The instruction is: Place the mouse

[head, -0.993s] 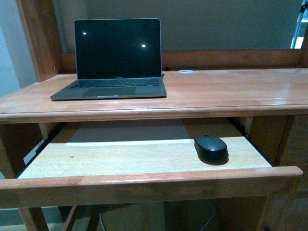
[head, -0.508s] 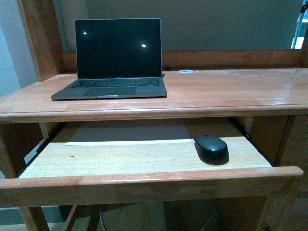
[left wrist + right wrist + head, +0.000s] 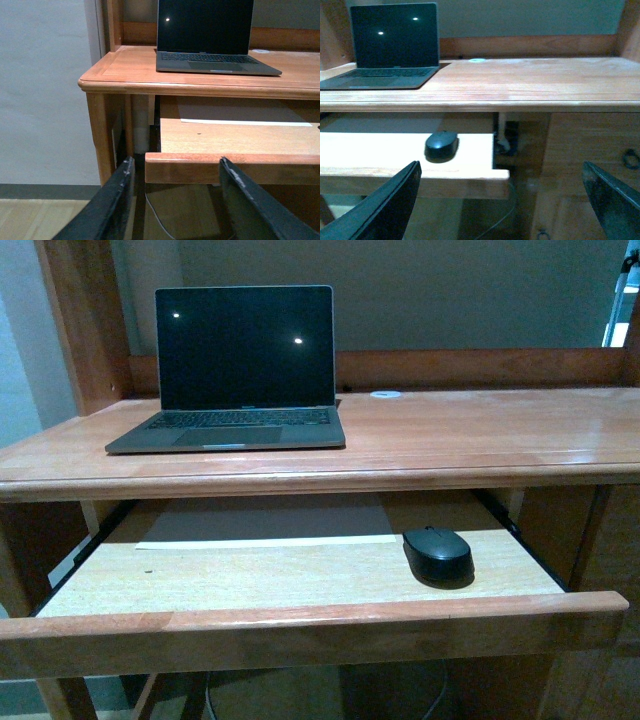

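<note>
The black mouse (image 3: 437, 554) lies on the pulled-out keyboard tray (image 3: 250, 575), toward its right side. It also shows in the right wrist view (image 3: 441, 145), on the tray near its right end. Neither arm shows in the front view. My left gripper (image 3: 175, 200) is open and empty, low in front of the tray's front lip at its left end. My right gripper (image 3: 502, 200) is open wide and empty, low in front of the desk, off the tray's right end and well short of the mouse.
An open grey laptop (image 3: 238, 365) with a dark screen stands on the desktop (image 3: 480, 430) at the back left. A small white disc (image 3: 385, 394) lies behind it to the right. A white strip (image 3: 265, 541) crosses the tray. A cable (image 3: 500, 222) hangs below.
The front view has shifted slightly, so the desk and tray sit a little lower in the picture. The mouse stays in the same spot on the tray.
</note>
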{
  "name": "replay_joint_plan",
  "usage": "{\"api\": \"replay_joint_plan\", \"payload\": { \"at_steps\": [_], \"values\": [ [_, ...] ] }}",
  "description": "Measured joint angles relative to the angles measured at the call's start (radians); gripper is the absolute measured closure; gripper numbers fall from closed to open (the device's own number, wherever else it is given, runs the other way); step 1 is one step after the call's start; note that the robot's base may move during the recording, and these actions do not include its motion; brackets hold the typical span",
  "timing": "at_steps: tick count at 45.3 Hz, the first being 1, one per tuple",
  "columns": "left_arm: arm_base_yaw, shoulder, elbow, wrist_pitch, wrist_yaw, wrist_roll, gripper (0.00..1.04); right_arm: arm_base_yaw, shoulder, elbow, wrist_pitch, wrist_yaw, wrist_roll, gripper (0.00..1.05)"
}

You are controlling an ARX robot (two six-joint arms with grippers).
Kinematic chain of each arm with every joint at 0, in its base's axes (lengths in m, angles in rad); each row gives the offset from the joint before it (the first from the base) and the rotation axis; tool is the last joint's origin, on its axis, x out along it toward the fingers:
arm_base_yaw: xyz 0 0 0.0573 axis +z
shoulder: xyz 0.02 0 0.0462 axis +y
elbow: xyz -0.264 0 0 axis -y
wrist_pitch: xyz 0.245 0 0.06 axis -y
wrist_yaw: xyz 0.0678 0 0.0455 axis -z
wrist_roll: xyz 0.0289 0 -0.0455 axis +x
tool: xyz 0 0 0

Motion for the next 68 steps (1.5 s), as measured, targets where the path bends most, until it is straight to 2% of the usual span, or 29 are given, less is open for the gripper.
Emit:
{"api": "replay_joint_plan", "payload": {
  "at_steps": [3,6,11,13,22,42,58,68],
  "values": [
    [0.000,0.000,0.000,0.000,0.000,0.000,0.39,0.029,0.216,0.069,0.125,-0.011,0.027,0.07],
    [0.000,0.000,0.000,0.000,0.000,0.000,0.30,0.046,0.329,0.121,0.166,-0.010,0.042,0.07],
    [0.000,0.000,0.000,0.000,0.000,0.000,0.09,0.087,0.641,0.268,0.258,-0.008,0.073,0.07],
    [0.000,0.000,0.000,0.000,0.000,0.000,0.05,0.089,0.719,0.309,0.277,-0.019,0.076,0.07],
    [0.000,0.000,0.000,0.000,0.000,0.000,0.07,0.079,1.008,0.491,0.293,-0.032,0.074,0.07],
    [0.000,0.000,0.000,0.000,0.000,0.000,0.07,0.079,1.051,0.491,0.296,-0.051,0.078,0.07],
    [0.000,0.000,0.000,0.000,0.000,0.000,0.07,0.142,1.323,0.740,0.214,0.009,0.121,0.07],
    [0.000,0.000,0.000,0.000,0.000,0.000,0.07,0.216,1.452,0.876,0.153,0.116,0.172,0.07]
  ]
}}
